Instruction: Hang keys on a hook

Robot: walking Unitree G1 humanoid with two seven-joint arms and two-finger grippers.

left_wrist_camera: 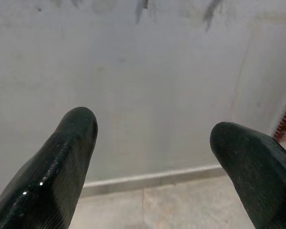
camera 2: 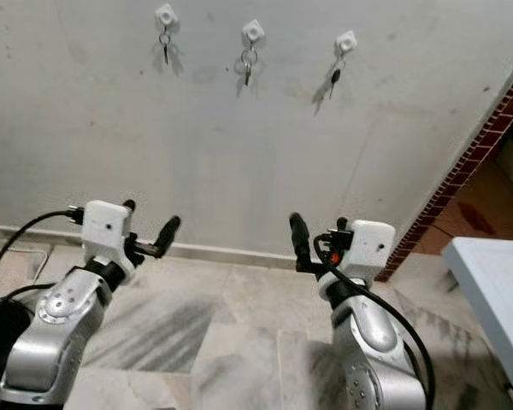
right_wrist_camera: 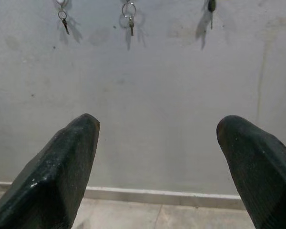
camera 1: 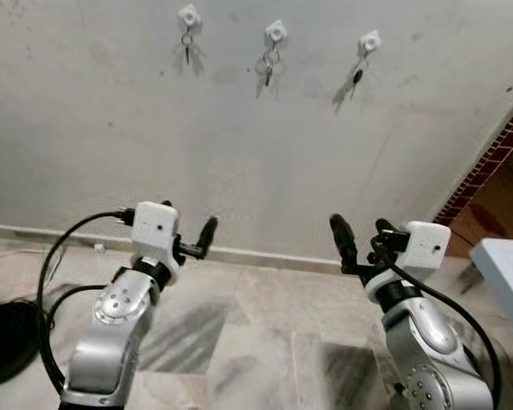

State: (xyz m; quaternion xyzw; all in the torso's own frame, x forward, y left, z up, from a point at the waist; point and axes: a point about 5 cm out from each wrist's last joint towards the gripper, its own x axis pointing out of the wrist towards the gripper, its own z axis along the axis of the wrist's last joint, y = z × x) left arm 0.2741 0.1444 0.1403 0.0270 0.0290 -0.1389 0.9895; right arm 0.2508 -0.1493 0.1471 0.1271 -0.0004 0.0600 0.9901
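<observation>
From the left eye view, three white hooks sit in a row high on the grey wall [camera 1: 256, 154], each with keys hanging from it: left keys [camera 1: 187, 47], middle keys [camera 1: 268, 67], right keys [camera 1: 356, 79]. Both arms are raised in front of the wall, well below the hooks. The left hand [camera 1: 197, 239] and right hand [camera 1: 359, 235] are both spread and empty. A black cable [camera 1: 51, 256] loops off the left arm, and a pale worktop [camera 1: 509, 265] edge shows at far right.

The right eye view shows the same row of hooks, a skirting strip [camera 2: 222, 254] along the wall's foot, and a marbled floor [camera 2: 239, 342].

In the left wrist view the two black fingers [left_wrist_camera: 62, 162] stand wide apart with bare wall between them.

The right wrist view shows its fingers [right_wrist_camera: 62, 167] likewise parted, the three sets of keys hanging far above them.
</observation>
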